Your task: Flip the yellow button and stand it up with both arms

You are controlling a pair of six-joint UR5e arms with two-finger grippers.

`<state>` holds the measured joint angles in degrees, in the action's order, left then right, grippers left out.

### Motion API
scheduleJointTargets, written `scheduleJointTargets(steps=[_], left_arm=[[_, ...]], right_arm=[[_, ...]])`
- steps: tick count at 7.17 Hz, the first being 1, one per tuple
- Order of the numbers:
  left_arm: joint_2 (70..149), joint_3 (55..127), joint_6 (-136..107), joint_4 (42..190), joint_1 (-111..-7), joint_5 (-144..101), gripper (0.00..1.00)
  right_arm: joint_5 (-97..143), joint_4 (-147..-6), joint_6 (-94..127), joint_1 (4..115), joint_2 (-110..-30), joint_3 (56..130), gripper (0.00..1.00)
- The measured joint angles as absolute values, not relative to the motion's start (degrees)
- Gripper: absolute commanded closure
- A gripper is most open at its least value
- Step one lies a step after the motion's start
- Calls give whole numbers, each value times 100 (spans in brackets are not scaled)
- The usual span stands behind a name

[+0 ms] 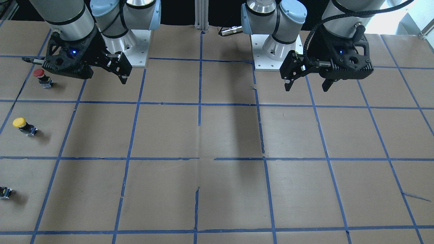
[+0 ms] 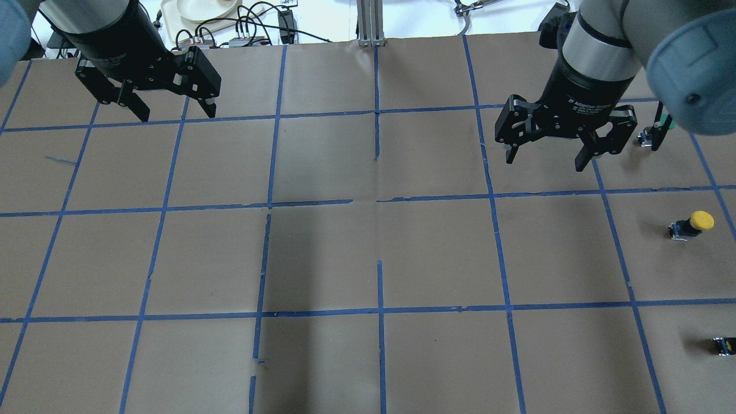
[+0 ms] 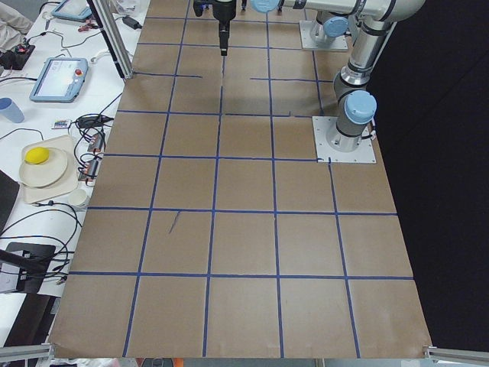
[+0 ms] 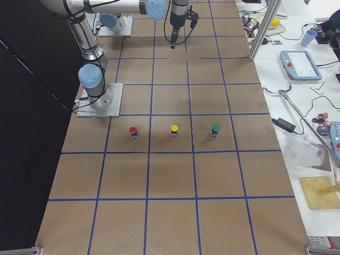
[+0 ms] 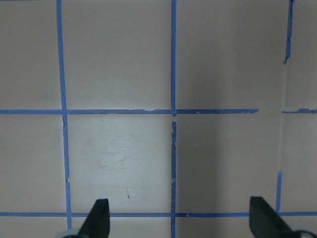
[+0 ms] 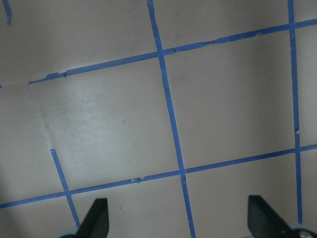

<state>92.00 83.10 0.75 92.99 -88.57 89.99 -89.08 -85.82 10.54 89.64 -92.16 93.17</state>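
Observation:
The yellow button [image 1: 22, 125] sits on the brown paper table near its end on my right side. It also shows in the overhead view [image 2: 693, 223] and in the right view [image 4: 174, 129], where its yellow cap is on top. My right gripper [image 2: 544, 163] is open and empty. It hangs above the table, well apart from the button and toward the table's middle. My left gripper [image 2: 175, 115] is open and empty over the opposite half of the table [image 1: 307, 88]. Both wrist views show only bare paper and blue tape between spread fingers.
A red-capped button [image 1: 40, 75] stands in line with the yellow one toward the robot, and a green-capped one [image 4: 215, 129] on its far side. The green-capped button's dark base shows at the frame edge [image 1: 5, 192]. The arm bases [image 1: 134, 51] are bolted at the robot side.

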Motion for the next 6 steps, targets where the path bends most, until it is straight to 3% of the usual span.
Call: scheduleJointTargets(steps=[6], left_arm=[[9177, 8293, 79, 9300, -8843, 9001, 0]], right_arm=[[-8896, -8491, 933, 8795, -9307, 9320, 0]])
